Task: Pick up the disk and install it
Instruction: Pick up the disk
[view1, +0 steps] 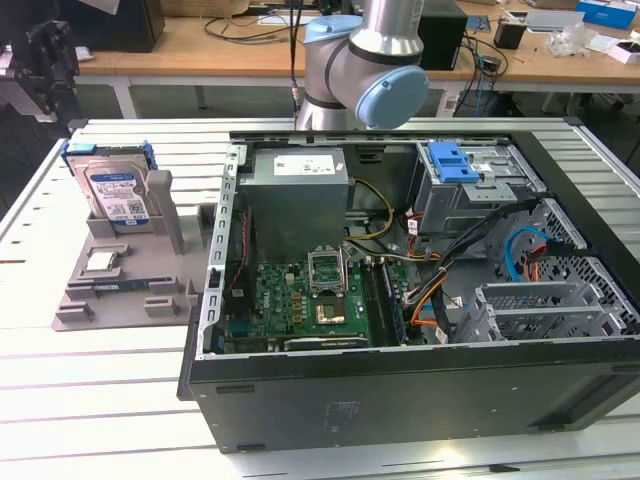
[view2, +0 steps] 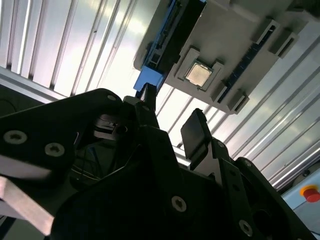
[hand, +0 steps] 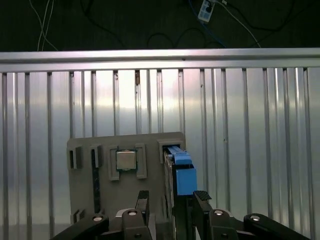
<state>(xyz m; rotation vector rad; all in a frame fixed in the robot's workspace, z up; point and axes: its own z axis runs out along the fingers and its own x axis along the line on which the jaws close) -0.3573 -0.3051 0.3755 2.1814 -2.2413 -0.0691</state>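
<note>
**Approach to the disk.** The gripper (hand: 172, 199) hangs over the grey holder (hand: 82, 200) with its two fingers (hand: 201, 196) spread and nothing between them. The disk (hand: 180, 172) stands on edge in a slot of that holder, just ahead of the fingertips and apart from them, with the end of its blue caddy (hand: 186, 181) nearest the gripper. The disk's thin upper edge runs straight away from the fingertips along the line of the gap. One finger therefore stands to each broad face, and closing would, by judgement, pinch the disk across its thickness. The exterior view shows the same disk (view1: 115, 190) upright with its label side outward. To one finger's side, just beside the disk, a processor chip (hand: 126, 160) lies flat in a recess of the holder. The grey walls of the slot flank the disk and are judged the nearest obstacle to a descent. The open computer case (view1: 400, 300) holds a drive cage (view1: 470, 185) topped by a blue bracket (view1: 450, 160). It stands well apart from the fingers on the slatted table (hand: 240, 125).
</note>
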